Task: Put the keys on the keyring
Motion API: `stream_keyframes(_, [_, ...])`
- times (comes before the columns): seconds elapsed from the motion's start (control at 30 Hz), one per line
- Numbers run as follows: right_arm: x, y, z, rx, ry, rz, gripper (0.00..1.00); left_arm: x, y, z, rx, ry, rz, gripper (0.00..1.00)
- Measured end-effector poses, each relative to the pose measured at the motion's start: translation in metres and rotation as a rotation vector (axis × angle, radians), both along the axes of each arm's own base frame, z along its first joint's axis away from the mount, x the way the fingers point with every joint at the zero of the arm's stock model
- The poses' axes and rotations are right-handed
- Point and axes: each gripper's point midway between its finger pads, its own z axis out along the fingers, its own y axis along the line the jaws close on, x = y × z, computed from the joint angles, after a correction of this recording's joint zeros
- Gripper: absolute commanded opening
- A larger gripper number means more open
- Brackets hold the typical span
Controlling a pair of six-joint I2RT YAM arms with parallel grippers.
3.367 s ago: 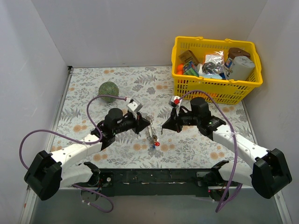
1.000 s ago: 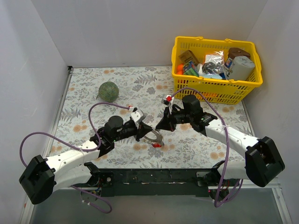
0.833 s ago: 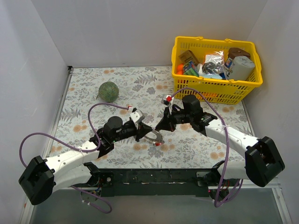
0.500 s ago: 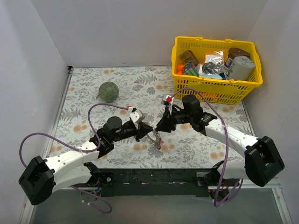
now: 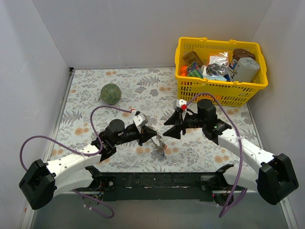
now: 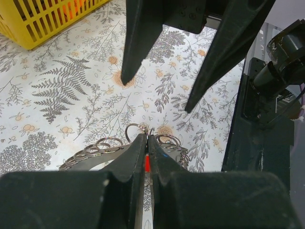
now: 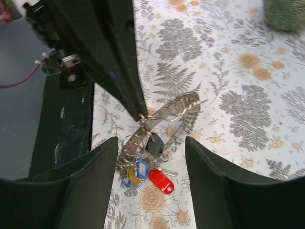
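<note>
You are seeing the left hand (image 6: 146, 139) covering most of the keyring (image 6: 95, 153) in its own wrist view. Some grey band is showing on both sides, and a sliver of red is peeking out between the fingers (image 6: 128, 164). From above, the keys (image 5: 160, 150) are showing too small to tell their colours, and that hand is hiding where they meet the ring. In the right wrist view the green ball (image 7: 287, 12) is running off the top right corner. The right hand (image 7: 151, 140) is showing its own fingers as blurred dark shapes cut by the bottom edge. The black key head (image 7: 155, 145) is lying against the band, but you cannot tell whether it is threaded on. The yellow basket (image 6: 43, 19) is being cropped at the left wrist view's top left corner.
</note>
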Motion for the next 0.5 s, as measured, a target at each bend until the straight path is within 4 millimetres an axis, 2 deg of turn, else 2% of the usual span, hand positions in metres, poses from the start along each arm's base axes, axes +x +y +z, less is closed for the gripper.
stream_keyframes(0.1, [-0.014, 0.001, 0.000, 0.032, -0.010, 0.086, 0.62, -0.002, -0.001, 0.000, -0.001, 0.001, -0.012, 0.00])
stream_keyframes(0.23, [-0.028, 0.003, 0.005, 0.071, -0.024, 0.180, 0.53, -0.004, -0.001, 0.000, -0.002, 0.003, -0.024, 0.00])
stream_keyframes(0.37, [-0.033, 0.004, 0.001, 0.080, -0.003, 0.233, 0.47, -0.006, -0.002, 0.000, -0.003, 0.004, -0.035, 0.00])
stream_keyframes(0.5, [-0.034, 0.006, -0.007, 0.069, 0.036, 0.249, 0.45, -0.007, -0.002, 0.000, -0.004, 0.005, -0.041, 0.00])
